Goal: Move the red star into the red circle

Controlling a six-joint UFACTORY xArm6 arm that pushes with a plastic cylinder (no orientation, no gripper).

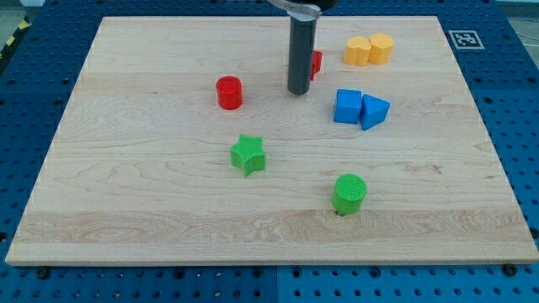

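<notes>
Desk [168,210]: pale wood board on a blue perforated base. My tip [298,92]: end of a dark upright rod, resting near the view's top centre; no pincer is fitted, so there is none to be open or closed. Red star [316,64]: mostly hidden behind the rod, just to its right. Red circle [229,93]: left of my tip, apart from it. Blue cube [347,107] touching blue wedge [375,111], right of my tip. Two yellow blocks [369,50], side by side, top right. Green star [248,155], centre. Green cylinder [349,194], lower right.
</notes>
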